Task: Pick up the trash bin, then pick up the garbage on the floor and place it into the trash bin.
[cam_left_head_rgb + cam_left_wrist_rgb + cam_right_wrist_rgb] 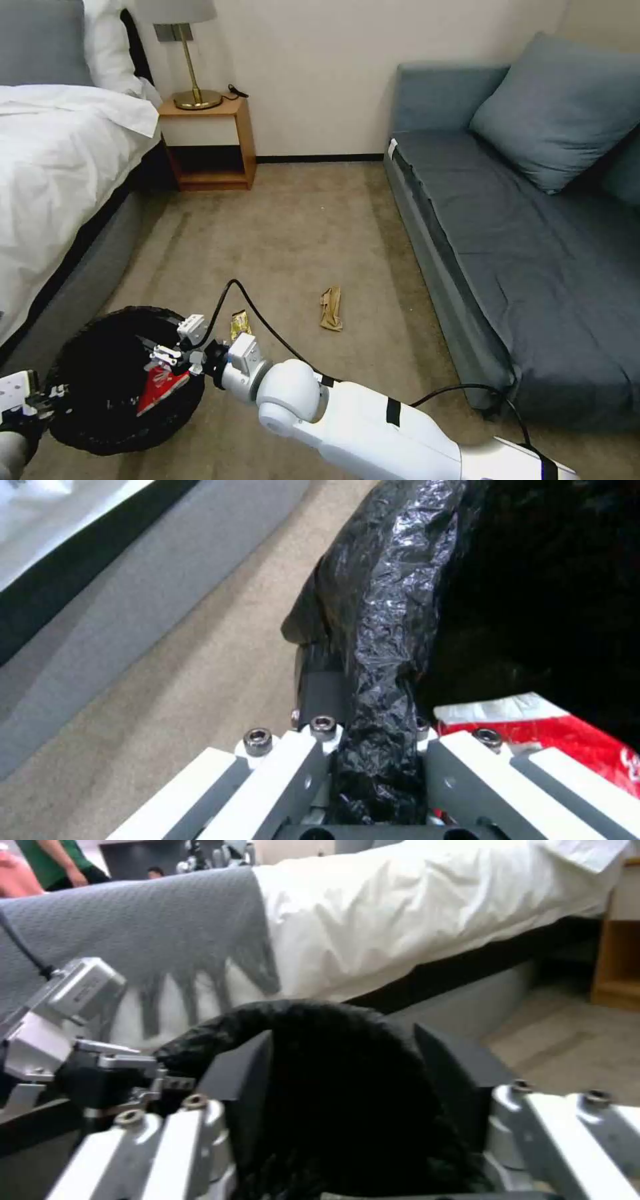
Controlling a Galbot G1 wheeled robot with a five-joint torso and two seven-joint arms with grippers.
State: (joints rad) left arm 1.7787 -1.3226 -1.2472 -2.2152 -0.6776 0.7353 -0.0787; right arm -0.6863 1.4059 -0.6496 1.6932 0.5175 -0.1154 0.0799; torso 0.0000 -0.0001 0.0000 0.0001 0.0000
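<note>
On the carpet [293, 227] beside the bed [53, 173], the trash bin [100, 347] is held by the left gripper [373, 740], whose fingers pinch the bag-lined rim. The right gripper [175, 353] reaches over the opposite rim with its jaws spread apart, and the red snack packet [160, 393] lies inside the bin just beneath it. A gold wrapper [240, 325] lies on the carpet next to the bin, and a crumpled tan wrapper [331, 309] lies farther out, toward the sofa [533, 253].
</note>
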